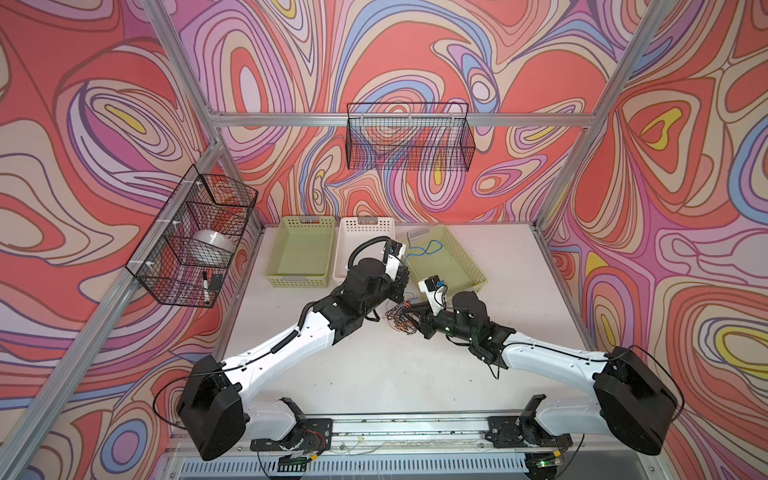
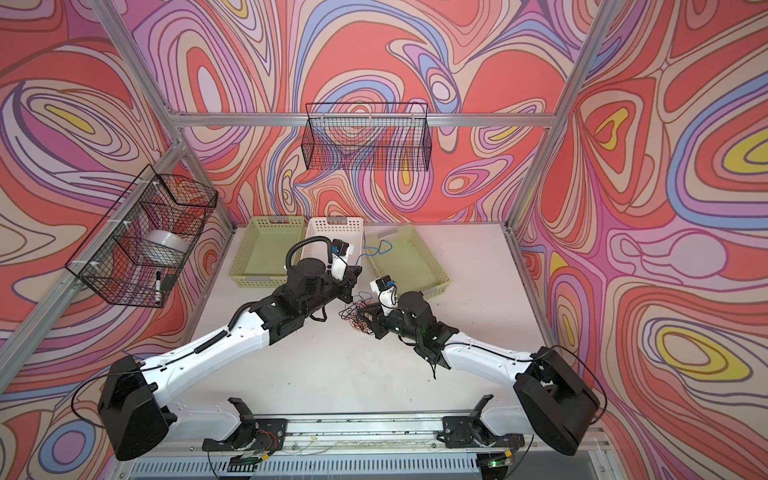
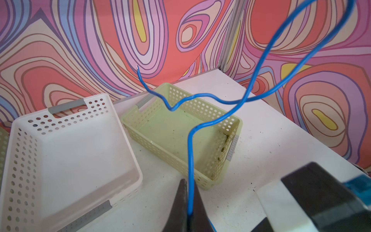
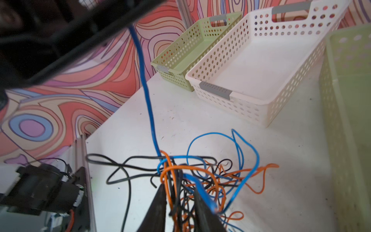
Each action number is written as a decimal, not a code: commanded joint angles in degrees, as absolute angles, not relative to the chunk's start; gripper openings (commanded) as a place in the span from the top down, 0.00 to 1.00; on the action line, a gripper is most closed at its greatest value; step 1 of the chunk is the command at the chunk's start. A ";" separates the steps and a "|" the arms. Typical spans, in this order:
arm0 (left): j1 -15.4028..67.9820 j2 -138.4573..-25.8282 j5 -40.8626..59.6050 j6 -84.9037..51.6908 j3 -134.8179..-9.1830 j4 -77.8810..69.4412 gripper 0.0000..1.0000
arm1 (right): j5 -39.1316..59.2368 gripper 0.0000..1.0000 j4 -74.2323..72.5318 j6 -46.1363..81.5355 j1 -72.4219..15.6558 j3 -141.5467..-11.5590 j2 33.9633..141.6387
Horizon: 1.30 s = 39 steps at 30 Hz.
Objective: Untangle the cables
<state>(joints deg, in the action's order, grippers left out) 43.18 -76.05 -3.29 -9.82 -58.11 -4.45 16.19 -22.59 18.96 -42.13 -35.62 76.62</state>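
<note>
The cables (image 1: 400, 319) lie as a tangle of thin orange, blue and black wires mid-table, seen in both top views (image 2: 356, 319). My left gripper (image 3: 190, 184) is shut on one blue cable (image 3: 190, 152), held raised above the tangle (image 1: 402, 277). That strand rises from the tangle (image 4: 147, 100) and loops over the right green basket (image 1: 422, 249). My right gripper (image 4: 178, 189) is down in the tangle (image 1: 409, 316), jaws closing on a bunch of orange and black strands (image 4: 210, 176). Its fingers (image 4: 160, 200) hide part of the knot.
Three perforated baskets stand along the back: a green one (image 1: 299, 282), a white one (image 1: 365, 226) and a tilted green one (image 1: 469, 266). Black wire baskets hang on the back wall (image 1: 409, 137) and on the left wall (image 1: 191, 241). Both arms meet mid-table.
</note>
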 commanded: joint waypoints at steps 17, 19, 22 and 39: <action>36.50 -68.79 2.08 4.36 -59.10 11.71 1.00 | 7.97 1.00 -23.58 24.52 -40.75 -28.32 64.87; 36.39 -68.73 2.45 5.45 -59.41 13.05 1.00 | 7.25 1.00 -22.63 25.06 -40.17 -28.71 64.55; 36.23 -68.09 2.66 6.35 -59.43 14.10 1.00 | 5.46 1.00 -19.01 25.06 -39.91 -29.64 65.04; 34.26 -63.07 1.79 9.43 -60.64 23.35 1.00 | -0.22 1.00 -9.49 28.34 -36.39 -30.72 66.29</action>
<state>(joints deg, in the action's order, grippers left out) 36.01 -65.98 5.85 6.31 -58.43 18.48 4.51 -14.28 27.42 -37.85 -32.23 67.09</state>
